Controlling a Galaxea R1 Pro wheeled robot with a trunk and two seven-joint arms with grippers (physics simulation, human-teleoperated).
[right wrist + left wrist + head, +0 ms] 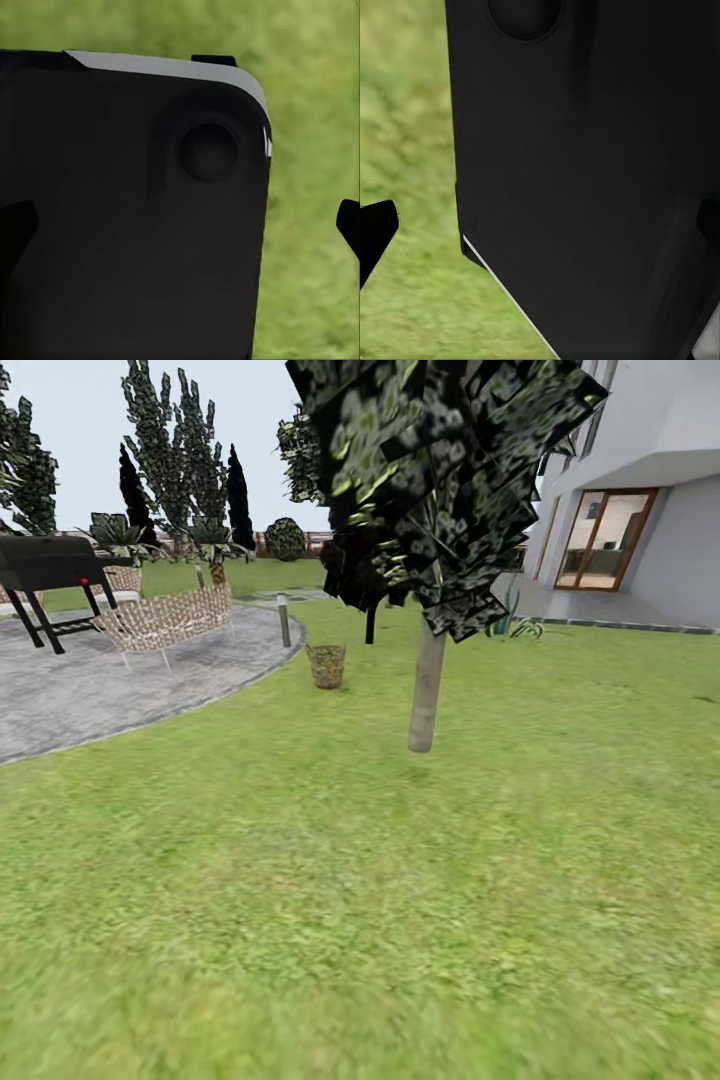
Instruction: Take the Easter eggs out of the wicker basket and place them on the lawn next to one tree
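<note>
One wicker basket (326,665) on the lawn (400,920), at about eleven o'clock from the trunk. One tree (427,690) with a pale trunk and dark angular foliage, close ahead at twelve o'clock. One short bollard post (284,620) at the paving's edge. One black grill (50,575) and three woven seats (165,620) on the grey paving at ten o'clock. One white house (640,490) at two o'clock, with one wood-framed window (606,540). One round bush (285,540) far off.
</note>
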